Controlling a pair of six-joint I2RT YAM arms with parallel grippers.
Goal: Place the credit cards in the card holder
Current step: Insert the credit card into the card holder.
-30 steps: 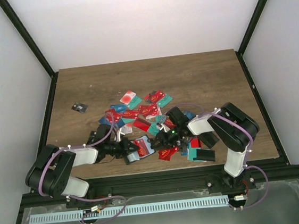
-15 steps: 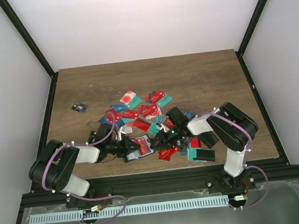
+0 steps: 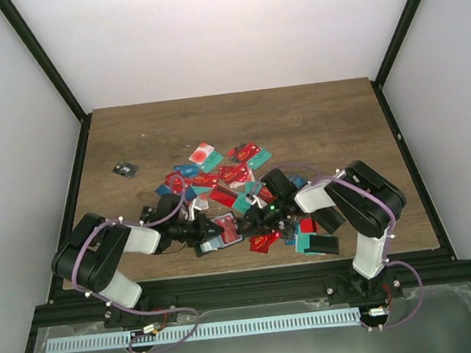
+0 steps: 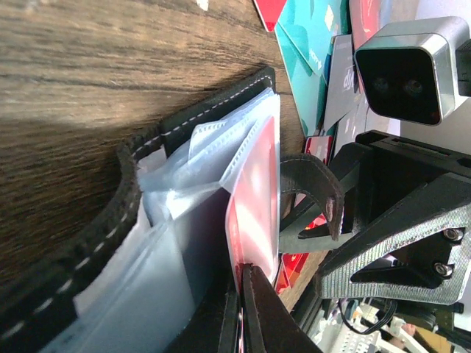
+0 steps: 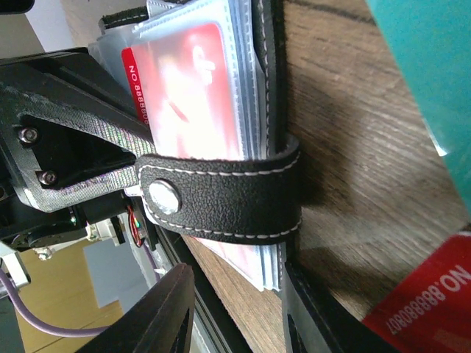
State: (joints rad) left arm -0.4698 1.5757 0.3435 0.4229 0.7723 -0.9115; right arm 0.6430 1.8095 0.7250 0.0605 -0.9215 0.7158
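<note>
Found left gripper (image 4: pixel 241 312) pinched tight on a red credit card (image 4: pixel 254 198), partway into a clear pocket of the open card holder (image 4: pixel 188 118). Located card holder at 6 o'clock on table (image 3: pixel 314 118), loose credit cards (image 3: pixel 237 173) toward 12. Saw right gripper (image 5: pixel 237 323) part-open astride its end below clasp tab (image 5: pixel 221 200); cannot tell whether clamped.

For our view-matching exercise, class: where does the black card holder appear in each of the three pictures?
Top external: card holder in the lower middle, slightly left of centre.
Left wrist: card holder runs from the lower left up to the centre, its stitched edge curving downward.
Right wrist: card holder runs from the top middle down to the centre.
Shared landmark: the red card in its clear pocket.
</note>
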